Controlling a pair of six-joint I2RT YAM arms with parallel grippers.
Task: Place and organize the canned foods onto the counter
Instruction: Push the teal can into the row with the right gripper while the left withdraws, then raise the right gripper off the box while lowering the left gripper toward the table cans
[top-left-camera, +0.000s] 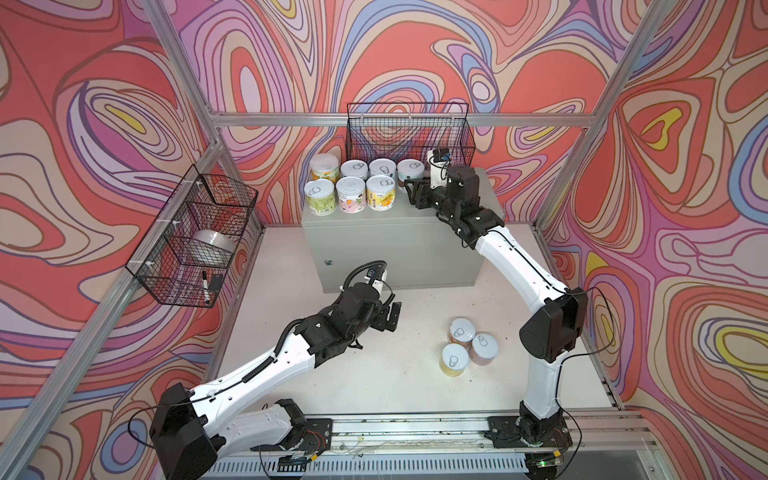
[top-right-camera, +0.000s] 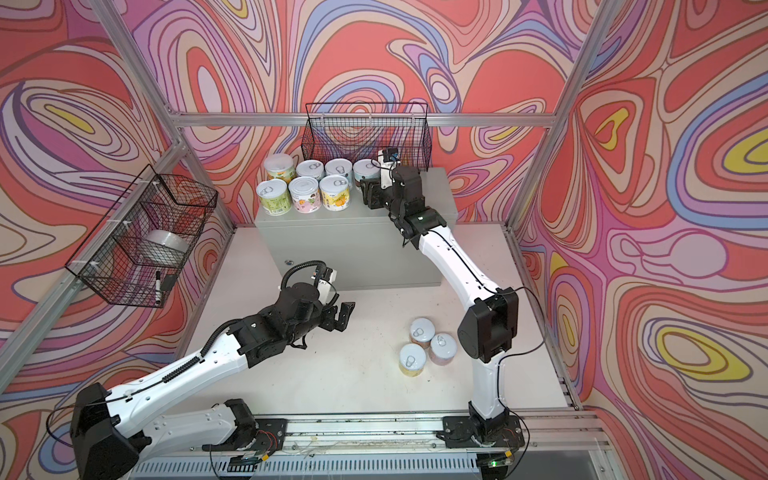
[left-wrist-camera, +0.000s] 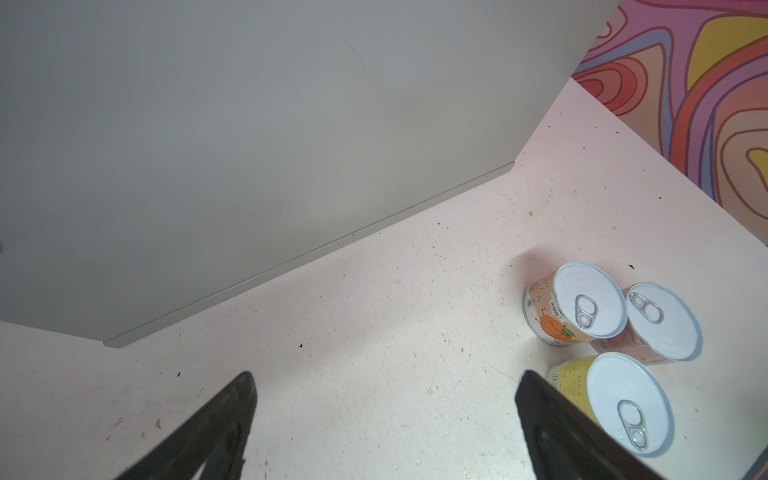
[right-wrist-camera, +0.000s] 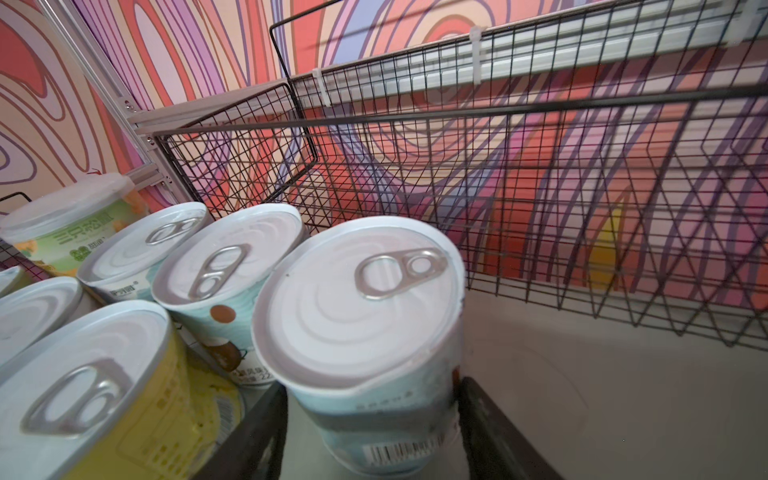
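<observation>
Several canned foods (top-left-camera: 351, 193) stand in two rows on the left part of the light-grey counter (top-left-camera: 395, 249). My right gripper (top-left-camera: 410, 190) reaches over the counter top and is shut on the white-and-teal can (right-wrist-camera: 357, 299) at the right end of the back row (top-right-camera: 365, 169). Its fingers (right-wrist-camera: 486, 419) press the can's sides. Three more cans (top-left-camera: 462, 330) cluster on the white table, right of centre (left-wrist-camera: 582, 303). My left gripper (top-left-camera: 390, 316) hovers open and empty over the table, left of that cluster (left-wrist-camera: 386, 386). A yellow can (left-wrist-camera: 623, 399) sits well to the right of the fingers.
A black wire basket (top-left-camera: 407, 133) hangs on the back wall right behind the counter's cans. Another wire basket (top-left-camera: 195, 232) on the left wall holds a tape roll (top-left-camera: 214, 245) and a marker (top-left-camera: 205, 286). Aluminium frame posts and the arms' base rail (top-left-camera: 415, 428) border the table.
</observation>
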